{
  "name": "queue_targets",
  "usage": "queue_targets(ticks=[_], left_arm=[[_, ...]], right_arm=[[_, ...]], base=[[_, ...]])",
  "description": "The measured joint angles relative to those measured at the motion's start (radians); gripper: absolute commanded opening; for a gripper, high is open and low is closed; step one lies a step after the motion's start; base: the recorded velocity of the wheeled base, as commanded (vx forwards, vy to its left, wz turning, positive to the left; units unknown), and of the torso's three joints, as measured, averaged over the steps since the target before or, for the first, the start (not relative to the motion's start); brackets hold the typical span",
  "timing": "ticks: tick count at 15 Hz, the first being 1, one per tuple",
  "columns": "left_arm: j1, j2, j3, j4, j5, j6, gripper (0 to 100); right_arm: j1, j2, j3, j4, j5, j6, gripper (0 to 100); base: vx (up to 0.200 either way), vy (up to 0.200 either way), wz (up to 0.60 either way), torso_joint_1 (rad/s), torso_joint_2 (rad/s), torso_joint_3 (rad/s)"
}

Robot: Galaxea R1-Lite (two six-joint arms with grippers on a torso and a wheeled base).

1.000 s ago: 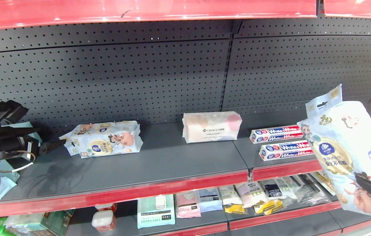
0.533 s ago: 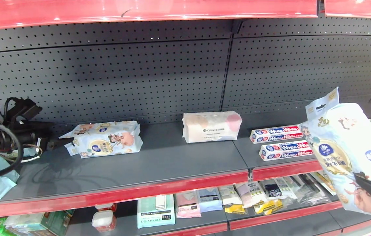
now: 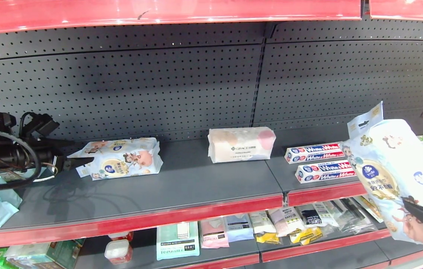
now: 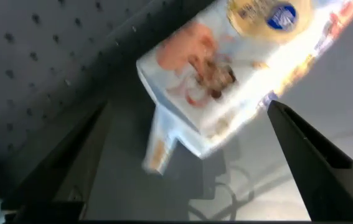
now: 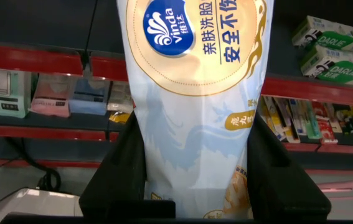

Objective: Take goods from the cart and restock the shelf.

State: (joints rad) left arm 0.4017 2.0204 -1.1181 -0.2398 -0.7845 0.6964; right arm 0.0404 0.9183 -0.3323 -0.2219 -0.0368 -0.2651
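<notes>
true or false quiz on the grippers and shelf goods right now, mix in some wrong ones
1. The right gripper clamps the held wipes pack. True.
2. Three toothpaste boxes lie on the shelf. False: at least four toothpaste boxes do.
3. The left gripper is open at the lying wipes pack. True.
4. The tissue pack lies left of the lying wipes pack. False: it lies to its right, mid-shelf.

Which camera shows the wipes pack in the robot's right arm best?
The head view: the held pack appears almost whole, hang tab up, the right gripper clamping its lower end. The right wrist view has its front close up between the fingers. The left wrist view faces another pack.
</notes>
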Motion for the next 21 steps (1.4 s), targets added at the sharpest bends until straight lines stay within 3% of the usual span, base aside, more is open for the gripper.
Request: queue_targets(ticks=[8,15,21], left_arm=[[-0.047,0.125,-0.153,0.072,-0.029,0.003,100],[-0.071,0.155,-0.214,0.157,-0.053,0.003,100],[-0.097,0.170,-0.225,0.167,-0.059,0.006,100]], right_arm=[[-0.011,0.029,-0.005,-0.001,0.000,-0.030,0],[-0.018,0.061,-0.024,-0.003,0.000,-0.040,0],[-0.018,0.066,-0.028,-0.003,0.000,-0.040,0]], base=[[0.000,0.000,0.00,0.000,0.00,0.000],[0.000,0.000,0.00,0.000,0.00,0.000],[0.000,0.000,0.00,0.000,0.00,0.000]])
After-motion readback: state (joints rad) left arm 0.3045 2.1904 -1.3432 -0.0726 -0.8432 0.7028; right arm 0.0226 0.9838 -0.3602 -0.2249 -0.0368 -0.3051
